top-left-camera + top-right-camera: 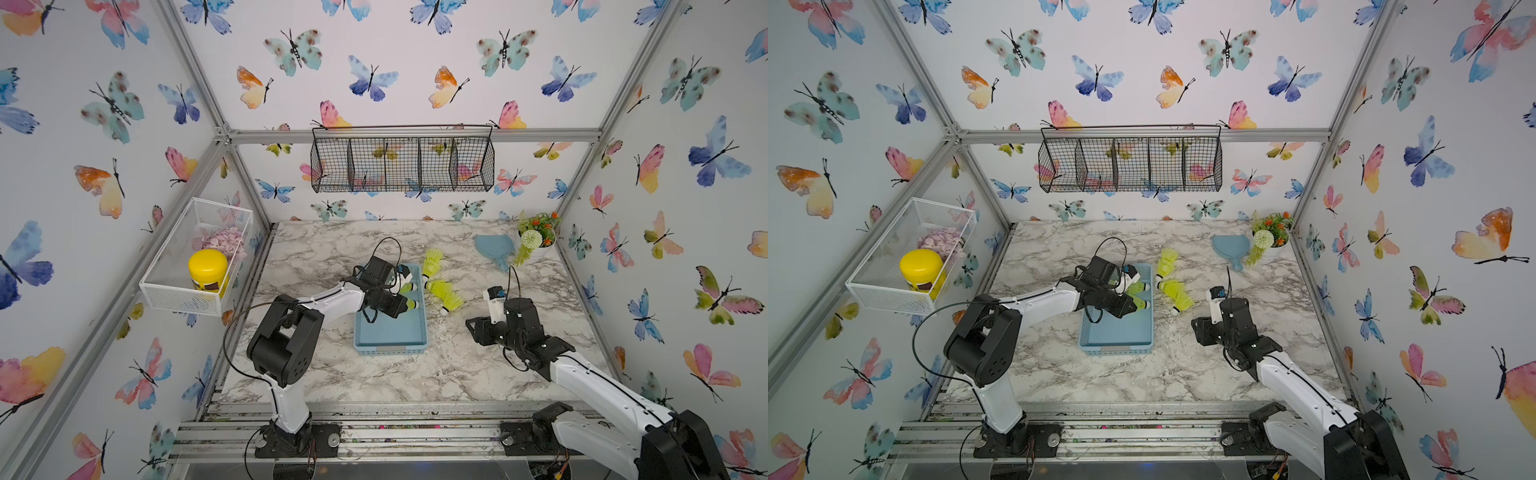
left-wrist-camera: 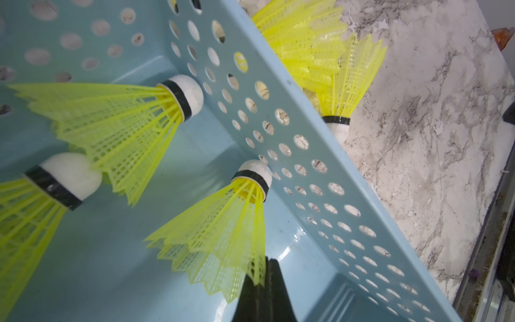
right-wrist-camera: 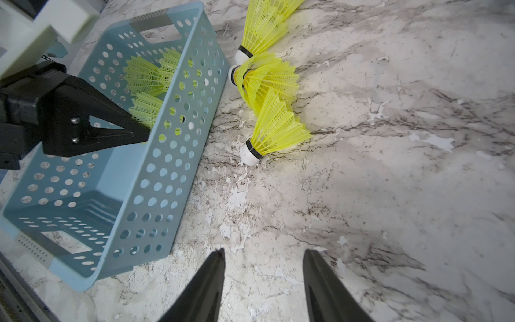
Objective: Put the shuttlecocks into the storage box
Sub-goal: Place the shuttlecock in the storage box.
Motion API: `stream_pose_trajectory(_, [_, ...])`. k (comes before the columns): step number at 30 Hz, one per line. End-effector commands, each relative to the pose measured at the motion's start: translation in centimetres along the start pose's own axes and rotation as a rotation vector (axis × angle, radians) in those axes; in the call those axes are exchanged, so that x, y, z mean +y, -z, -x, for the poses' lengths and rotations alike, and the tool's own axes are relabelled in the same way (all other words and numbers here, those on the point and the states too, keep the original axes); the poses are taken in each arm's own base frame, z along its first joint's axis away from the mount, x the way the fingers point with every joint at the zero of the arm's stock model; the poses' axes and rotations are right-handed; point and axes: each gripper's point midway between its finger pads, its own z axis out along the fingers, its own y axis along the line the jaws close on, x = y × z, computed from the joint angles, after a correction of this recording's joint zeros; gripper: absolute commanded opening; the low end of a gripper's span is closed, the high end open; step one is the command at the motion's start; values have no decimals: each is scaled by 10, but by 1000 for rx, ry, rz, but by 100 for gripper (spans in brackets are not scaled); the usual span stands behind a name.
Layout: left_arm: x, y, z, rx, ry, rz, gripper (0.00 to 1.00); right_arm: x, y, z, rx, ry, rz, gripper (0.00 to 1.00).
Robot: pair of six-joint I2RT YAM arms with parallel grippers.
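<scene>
Blue storage box: my left gripper reaches in, pinched on one shuttlecock; right gripper hovers spread, empty. Three shuttlecocks inside, three outside.

Shuttlecocks inside the storage box: three, neon yellow with white tips
Shuttlecocks loose on the marble table: at least four, overlapping, exact number unclear
Storage box: one, light blue
Black wire basket: one
White mesh basket: one
Yellow-lidded jar: one
Potted plant: one
Blue paddle-shaped item: one
Robot arms: two
</scene>
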Motion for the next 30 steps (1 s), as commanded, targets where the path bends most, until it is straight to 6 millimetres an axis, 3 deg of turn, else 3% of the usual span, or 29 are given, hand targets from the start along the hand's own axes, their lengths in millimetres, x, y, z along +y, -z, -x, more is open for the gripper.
stream_pose_trajectory(1, [3,-5,-1,10,-1,-12,0,0,-3,-8,23,-7,12,52])
stream_pose_trajectory(9, [12,-12,-3,29,4,9,0,0,-3,-9,25,-6,12,52])
stream_pose_trajectory(15, [18,-12,0,25,0,43,32,0,-2,-9,24,-7,9,52])
stream_pose_trajectory(30, [21,5,12,-29,-11,105,51,-3,-4,-11,29,-20,-3,53])
